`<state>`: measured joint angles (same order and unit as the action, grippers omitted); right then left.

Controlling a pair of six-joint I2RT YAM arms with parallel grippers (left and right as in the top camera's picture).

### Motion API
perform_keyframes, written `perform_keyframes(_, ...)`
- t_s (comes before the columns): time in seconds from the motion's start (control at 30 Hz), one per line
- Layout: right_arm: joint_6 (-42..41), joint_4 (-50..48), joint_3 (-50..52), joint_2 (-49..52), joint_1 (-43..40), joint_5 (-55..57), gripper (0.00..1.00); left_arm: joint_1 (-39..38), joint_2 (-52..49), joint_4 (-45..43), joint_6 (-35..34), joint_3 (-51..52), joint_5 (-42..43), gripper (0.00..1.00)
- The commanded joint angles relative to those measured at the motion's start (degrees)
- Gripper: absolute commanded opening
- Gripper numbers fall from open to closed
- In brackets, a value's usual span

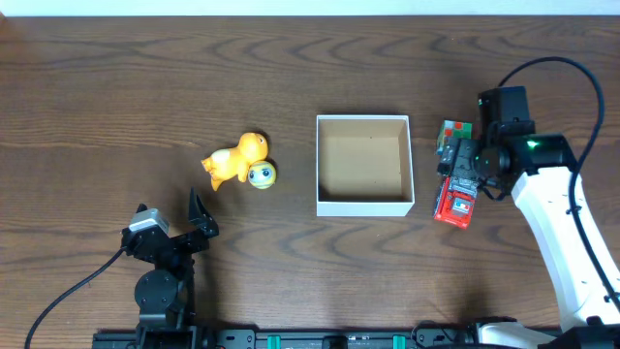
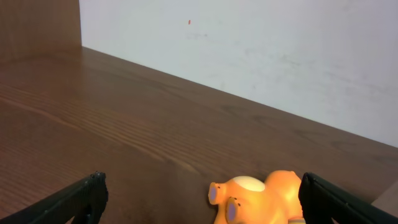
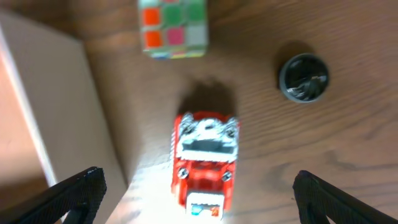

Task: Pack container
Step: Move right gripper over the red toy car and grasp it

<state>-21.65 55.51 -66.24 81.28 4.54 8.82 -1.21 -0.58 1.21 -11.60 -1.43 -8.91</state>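
Note:
The container [image 1: 364, 206], a shallow white box with a tan-brown inside, sits mid-table and holds nothing; its white wall [image 3: 59, 112] shows at the left of the right wrist view. An orange toy animal [image 1: 235, 158] [image 2: 264, 196] lies to its left, with a small yellow-green ball with a blue eye [image 1: 261, 174] against it. My left gripper [image 1: 170, 207] [image 2: 202, 198] is open, raised and short of the orange toy. Right of the box lie a red toy truck [image 1: 454, 203] [image 3: 206, 158] and a colourful cube [image 1: 451, 131] [image 3: 173, 28]. My right gripper [image 1: 463, 165] [image 3: 200, 190] hovers open above the truck.
A small black round cap [image 3: 303, 76] lies on the dark wood table to the right of the truck. A white wall [image 2: 261, 56] rises behind the table's far edge. The right arm's white link [image 1: 557, 208] reaches in from the lower right.

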Motion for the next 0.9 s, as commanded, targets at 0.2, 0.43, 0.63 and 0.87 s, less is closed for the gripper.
perform_keyframes(0.2, -2.3, -3.7, 3.2, 6.6, -1.6, 1.6, 0.99, 0.3, 0.3, 2.0, 1.0, 1.2, -0.1, 0.98)
perform_keyframes(0.43, 0.1, -5.3, 3.2, 11.4, -1.6, -0.7, 0.99, 0.3, 0.3, 2.0, 1.0, 1.2, -0.1, 0.98)
perform_keyframes(0.63, 3.6, -4.9, 3.2, 13.3, -1.6, -3.8, 0.97, 0.3, 0.3, 2.0, 1.0, 1.2, -0.1, 0.98)
perform_keyframes(0.87, 9.4, -2.0, 3.2, 13.5, -1.6, -4.9, 0.87, 0.3, 0.3, 2.0, 1.0, 1.2, -0.1, 0.98)
